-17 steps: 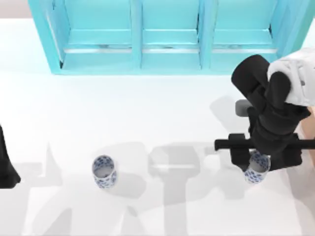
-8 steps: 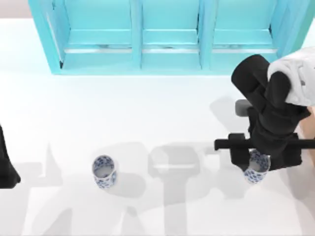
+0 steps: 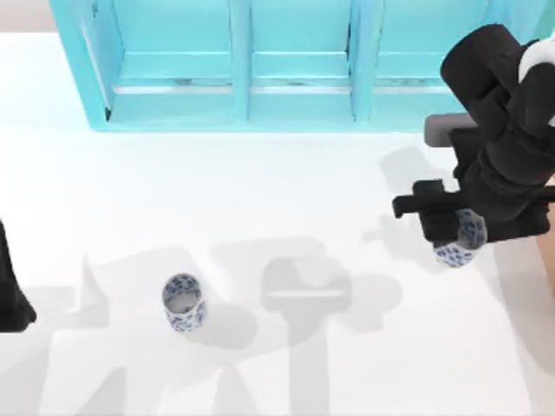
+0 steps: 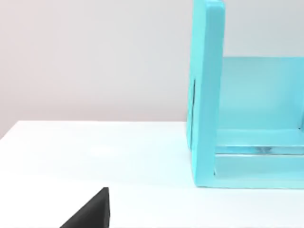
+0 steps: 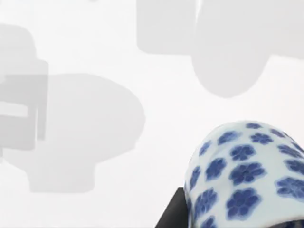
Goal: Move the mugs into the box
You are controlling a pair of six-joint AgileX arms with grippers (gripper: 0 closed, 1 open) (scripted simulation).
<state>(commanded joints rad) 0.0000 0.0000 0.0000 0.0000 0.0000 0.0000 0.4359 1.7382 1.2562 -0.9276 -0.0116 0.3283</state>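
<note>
One mug (image 3: 183, 302), white with blue flowers, stands upright on the white table at the front left. The other mug (image 3: 458, 245) hangs above the table at the right, and my right gripper (image 3: 460, 230) is shut on it. In the right wrist view that mug (image 5: 247, 175) sits close up with a black finger (image 5: 173, 214) against its side and grey shadows on the table below. A tan sliver of the box (image 3: 551, 260) shows at the table's right edge, just right of the held mug. My left arm (image 3: 10, 290) is parked at the far left edge.
A large turquoise shelf unit (image 3: 295, 69) runs along the back of the table; its end wall (image 4: 206, 95) appears in the left wrist view. Open white tabletop (image 3: 329, 199) lies between the two mugs.
My right arm has risen and shifted toward the back right, carrying its mug up off the table. The left mug and left arm have not moved.
</note>
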